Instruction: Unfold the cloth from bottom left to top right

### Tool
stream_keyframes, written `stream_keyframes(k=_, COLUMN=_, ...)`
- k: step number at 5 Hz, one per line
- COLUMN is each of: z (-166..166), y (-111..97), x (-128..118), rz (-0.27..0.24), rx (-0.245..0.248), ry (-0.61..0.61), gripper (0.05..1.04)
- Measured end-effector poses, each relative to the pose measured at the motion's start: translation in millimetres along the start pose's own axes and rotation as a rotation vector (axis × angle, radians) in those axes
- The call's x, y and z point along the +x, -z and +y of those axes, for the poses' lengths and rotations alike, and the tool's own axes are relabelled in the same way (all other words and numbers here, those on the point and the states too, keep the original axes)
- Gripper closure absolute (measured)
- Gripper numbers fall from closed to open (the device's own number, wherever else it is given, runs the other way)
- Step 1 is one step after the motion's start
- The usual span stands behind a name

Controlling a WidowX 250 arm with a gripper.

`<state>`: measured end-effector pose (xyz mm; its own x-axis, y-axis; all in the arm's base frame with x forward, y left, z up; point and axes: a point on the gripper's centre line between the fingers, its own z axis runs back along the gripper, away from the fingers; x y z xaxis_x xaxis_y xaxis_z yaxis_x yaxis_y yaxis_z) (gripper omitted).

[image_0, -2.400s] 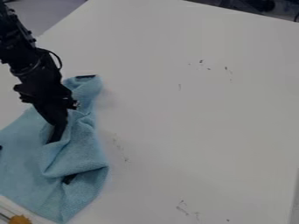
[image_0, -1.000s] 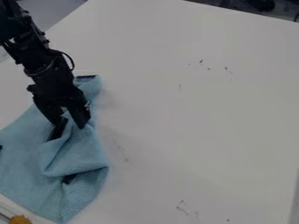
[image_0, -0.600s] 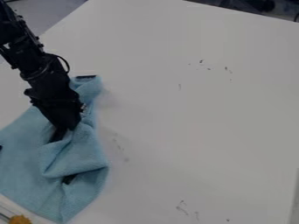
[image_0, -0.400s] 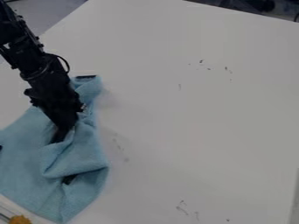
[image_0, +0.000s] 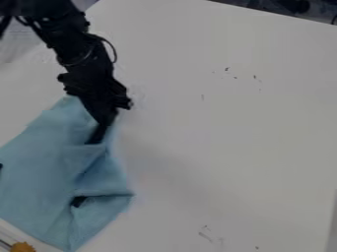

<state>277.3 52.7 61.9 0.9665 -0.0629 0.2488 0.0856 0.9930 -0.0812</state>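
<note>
The black gripper (image_0: 106,120) comes down from the upper left and is shut on the light blue cloth (image_0: 39,167), at a fold near its upper right edge. A dark strip (image_0: 96,135) shows on the cloth just below the grip. The cloth lies at the lower left, with its left part fairly flat and its right side pulled into creases. Lower down, a dark patch (image_0: 78,201) peeks out of a fold that runs to the right edge. Part of the cloth's top is hidden behind the gripper.
The white table (image_0: 223,128) carries small dark marks at the upper right and along the bottom. An orange-yellow object (image_0: 23,247) sits at the bottom left corner, beside the cloth's lower edge. Beyond the table's top right edge is a dark area.
The gripper, seen nearly shut on the cloth a second ago, has moved right and slightly up. The gripped fold and dark strip shifted with it, and the cloth's upper end has changed shape.
</note>
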Motion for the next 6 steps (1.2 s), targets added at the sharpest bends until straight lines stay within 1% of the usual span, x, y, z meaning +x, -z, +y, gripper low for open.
stream_keyframes(k=1, z=-25.0, y=13.0, x=28.2, rz=0.02, rx=-0.041, ry=0.103, gripper=1.026)
stream_keyframes(k=2, z=-42.3, y=54.2, x=46.3, rz=0.108, rx=-0.15, ry=0.16, gripper=1.026)
stream_keyframes(k=3, z=-56.5, y=71.6, x=68.9, rz=0.15, rx=-0.181, ry=0.242, gripper=1.026)
stream_keyframes(k=4, z=-71.0, y=83.2, x=92.3, rz=0.166, rx=-0.202, ry=0.327, gripper=1.026)
stream_keyframes(k=5, z=-81.7, y=85.6, x=102.4, rz=0.161, rx=-0.174, ry=0.381, gripper=1.017)
stream_keyframes(k=6, z=-83.7, y=82.5, x=95.1, rz=0.124, rx=-0.163, ry=0.348, gripper=0.968)
